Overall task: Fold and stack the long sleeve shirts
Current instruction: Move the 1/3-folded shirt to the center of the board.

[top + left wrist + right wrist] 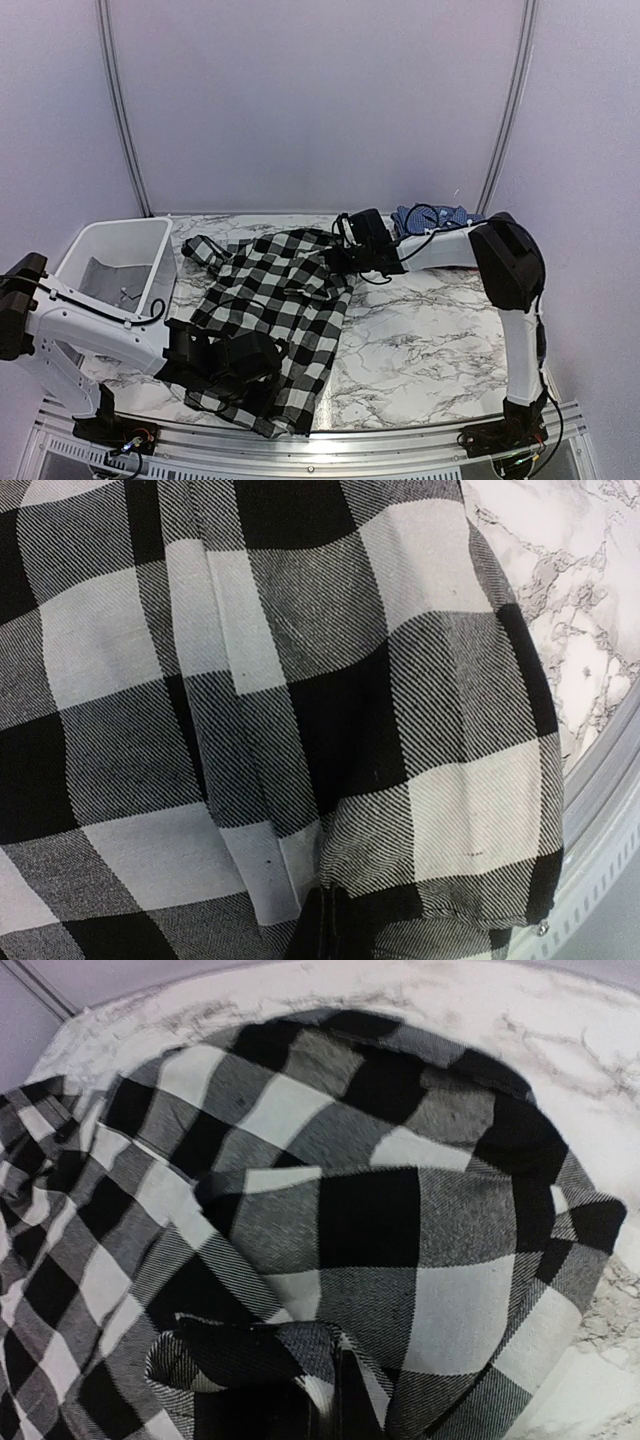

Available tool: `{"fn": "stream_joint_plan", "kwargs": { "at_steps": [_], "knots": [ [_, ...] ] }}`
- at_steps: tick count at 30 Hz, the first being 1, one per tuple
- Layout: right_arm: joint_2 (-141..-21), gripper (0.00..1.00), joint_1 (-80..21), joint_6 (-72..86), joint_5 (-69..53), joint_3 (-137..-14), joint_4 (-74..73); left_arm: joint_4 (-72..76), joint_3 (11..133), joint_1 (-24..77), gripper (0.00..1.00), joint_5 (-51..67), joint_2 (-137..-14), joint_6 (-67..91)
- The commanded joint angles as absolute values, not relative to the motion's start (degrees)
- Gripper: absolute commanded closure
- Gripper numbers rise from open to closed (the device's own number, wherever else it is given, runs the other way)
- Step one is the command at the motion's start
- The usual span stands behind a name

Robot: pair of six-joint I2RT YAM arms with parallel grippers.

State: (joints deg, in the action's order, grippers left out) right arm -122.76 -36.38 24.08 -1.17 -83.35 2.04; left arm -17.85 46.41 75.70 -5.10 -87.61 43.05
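Note:
The black-and-white check long sleeve shirt (285,300) lies crumpled across the left and middle of the marble table (430,340). My left gripper (276,354) is at the shirt's near hem and shut on a pinch of the cloth. In the left wrist view the check cloth (300,700) fills the frame and bunches into the closed fingertips (335,925). My right gripper (336,262) is at the shirt's far right edge, shut on a raised fold. The right wrist view shows that fold (380,1230) draped over its shut fingers (340,1400). The blue shirt (436,216) lies folded at the back right.
A white plastic bin (115,262) stands at the back left, beside the check shirt's sleeve (200,250). The table's metal front rail (330,440) runs just below the shirt's hem, and shows as a rail (610,820) in the left wrist view. Grey walls enclose the table.

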Motion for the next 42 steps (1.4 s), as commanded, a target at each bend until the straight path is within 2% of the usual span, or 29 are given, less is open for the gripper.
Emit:
{"fn": "stream_joint_plan", "kwargs": {
  "at_steps": [1, 17, 25, 33, 42],
  "knots": [
    [-128.42, 1.0, -34.31, 25.49, -1.33, -89.86, -2.52, -17.93, 48.25, 75.12, 1.0, -3.65, -90.99, 42.92],
    [-150.92, 1.0, -25.49, 21.8, -5.43, -125.07, -17.79, -14.52, 65.89, 71.1, 1.0, 1.23, -106.67, 37.86],
    [-148.39, 1.0, -25.48, 19.55, -6.66, -126.3, -16.4, -14.5, 60.49, 71.17, 1.0, 3.07, -102.13, 39.84],
    [-147.1, 1.0, -25.44, 19.84, -7.7, -128.57, -16.66, -14.59, 60.62, 71.28, 1.0, 3.15, -97.93, 39.28],
    [-135.04, 1.0, -26.84, 20.92, -11.71, -128.61, -10.05, -14.5, 61.78, 71.28, 1.0, 3.03, -100.34, 39.47]
  ]
}}
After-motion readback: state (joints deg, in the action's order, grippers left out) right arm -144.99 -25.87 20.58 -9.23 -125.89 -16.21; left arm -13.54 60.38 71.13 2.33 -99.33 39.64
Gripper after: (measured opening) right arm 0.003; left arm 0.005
